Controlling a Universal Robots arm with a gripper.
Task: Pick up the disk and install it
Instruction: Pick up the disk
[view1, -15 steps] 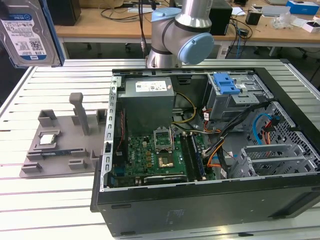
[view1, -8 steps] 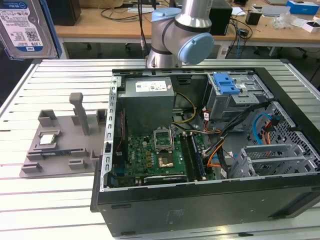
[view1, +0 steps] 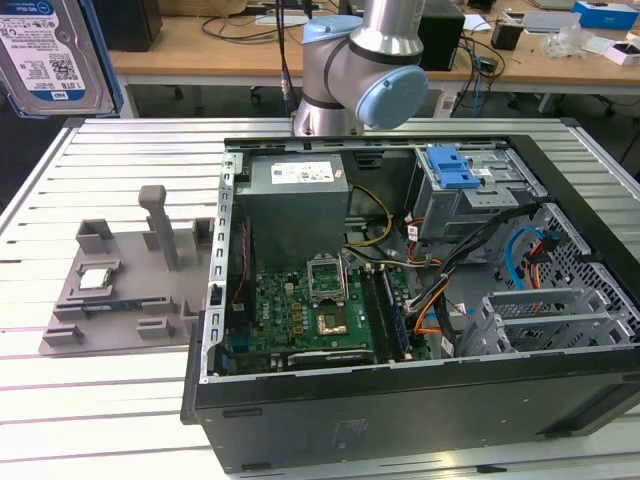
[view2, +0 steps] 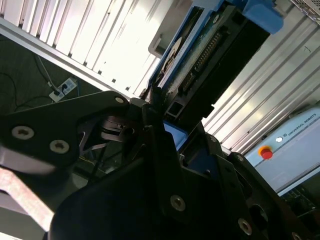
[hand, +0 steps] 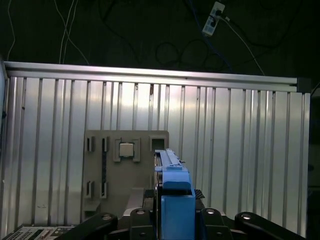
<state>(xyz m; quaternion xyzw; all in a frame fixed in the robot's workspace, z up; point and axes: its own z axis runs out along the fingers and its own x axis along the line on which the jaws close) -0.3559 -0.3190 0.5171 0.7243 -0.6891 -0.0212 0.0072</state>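
The flat silver-metal hard disk (view1: 52, 50) carries a white-and-blue label on its broad face and a blue plastic rail along its edge. In the exterior view it hangs in the air at the upper left corner, clear of the ribbed aluminium table (view1: 120, 150) and well apart from the open black computer case (view1: 400, 410). That view also shows the green motherboard (view1: 300, 310) lying inside the case, a blue ridged latch (view1: 452, 168) on the drive cage, and the grey and light-blue robot arm (view1: 370, 70) behind the case.

In the first wrist view the disk appears edge-on. In the first wrist view its blue carrier end stands between the black fingers of the claw (hand: 174, 212), which are closed tight against its two flat sides. Beyond it lies the grey plastic fixture tray (hand: 125, 170) on the table, with a small square silver processor chip (hand: 126, 149) seated in a recess.

The second wrist view gives the disk's underside: a dark circuit board with a row of connector pins, and the black linkage of the claw. A red round button (view2: 265, 152) sits on a pale box in the background.
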